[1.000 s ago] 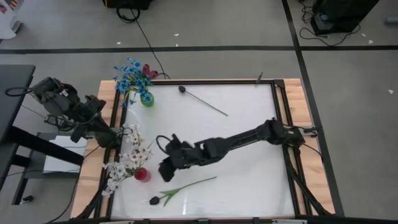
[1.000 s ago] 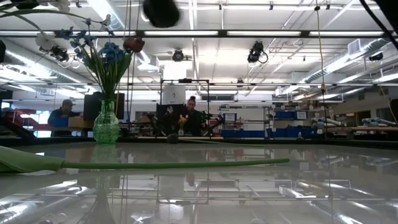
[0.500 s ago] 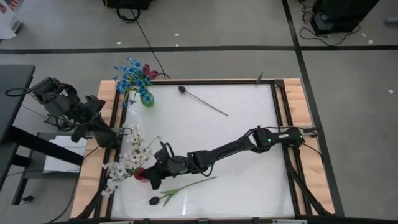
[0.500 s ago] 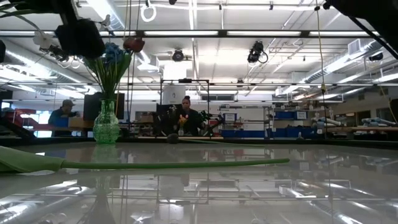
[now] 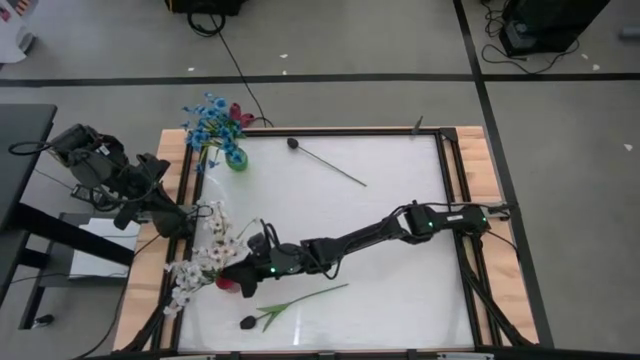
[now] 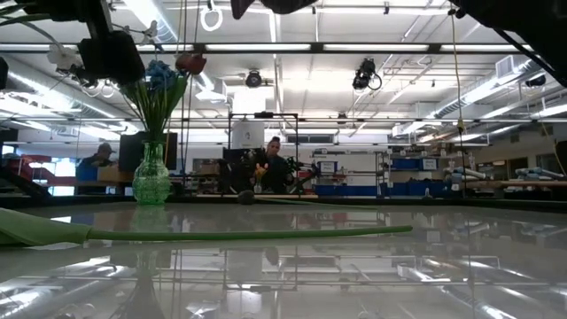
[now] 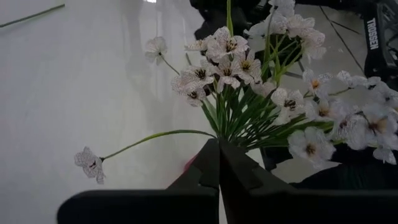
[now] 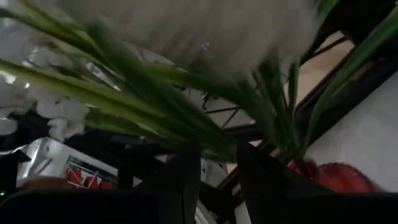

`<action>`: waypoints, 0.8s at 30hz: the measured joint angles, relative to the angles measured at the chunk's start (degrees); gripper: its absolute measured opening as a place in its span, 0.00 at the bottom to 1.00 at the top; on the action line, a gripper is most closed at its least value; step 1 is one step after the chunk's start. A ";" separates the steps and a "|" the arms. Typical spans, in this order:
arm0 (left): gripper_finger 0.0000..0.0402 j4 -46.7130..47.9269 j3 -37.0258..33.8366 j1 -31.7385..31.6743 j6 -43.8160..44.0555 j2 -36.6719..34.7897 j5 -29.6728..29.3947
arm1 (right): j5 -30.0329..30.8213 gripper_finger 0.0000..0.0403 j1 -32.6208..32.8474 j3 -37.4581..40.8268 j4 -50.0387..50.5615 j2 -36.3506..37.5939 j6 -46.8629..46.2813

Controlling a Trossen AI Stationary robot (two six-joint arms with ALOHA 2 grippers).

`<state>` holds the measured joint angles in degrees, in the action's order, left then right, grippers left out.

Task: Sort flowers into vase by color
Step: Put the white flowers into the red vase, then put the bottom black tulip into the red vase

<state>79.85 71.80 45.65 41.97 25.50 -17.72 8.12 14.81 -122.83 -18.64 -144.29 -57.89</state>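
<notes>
- Overhead, I saw the right arm stretched across the white surface (image 5: 390,230) toward its near-left corner, with the right end effector (image 5: 240,272) at the red vase (image 5: 228,282).
- From the right wrist camera, that end effector's fingers (image 8: 183,177) stood slightly apart right among the green stems of the white flowers (image 8: 56,118); I could not tell whether a stem was pinched between them.
- The white flowers (image 5: 200,258) stood in the red vase at the surface's left edge, spreading out over the wooden border.
- The left end effector (image 7: 219,163) waited just left of that bunch, its fingers pressed together and holding nothing, pointed at the white blooms.
- A green vase (image 5: 236,159) sat in the far-left corner carrying the blue flowers (image 5: 208,120), with one dark red head (image 5: 238,114) beside them.
- One dark-headed flower (image 5: 322,162) lay flat near the far edge, well apart from both vases.
- Another dark-headed flower (image 5: 290,305), with a leafy stem, lay flat near the near edge, just right of the red vase.
- Across the room in the low view, a person (image 6: 270,170) sat at a bench far behind the surface.
</notes>
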 joint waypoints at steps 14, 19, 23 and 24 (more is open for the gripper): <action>0.01 0.01 0.13 0.00 2.47 0.00 0.00 | 3.57 0.28 -1.86 0.01 -6.39 0.07 -5.70; 0.01 -0.26 3.05 0.00 0.68 0.00 -1.10 | -0.16 0.28 -0.66 0.00 2.61 1.95 -5.87; 0.01 -2.93 6.12 -0.01 -2.80 0.02 -4.05 | -1.81 0.28 0.26 0.02 17.79 4.85 -3.58; 0.01 -4.11 6.60 -0.01 -3.85 0.02 -4.54 | -2.14 0.28 0.45 0.02 22.02 5.68 -2.37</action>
<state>75.74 78.40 45.65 38.12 25.52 -22.25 5.98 15.25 -122.80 3.38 -138.61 -60.25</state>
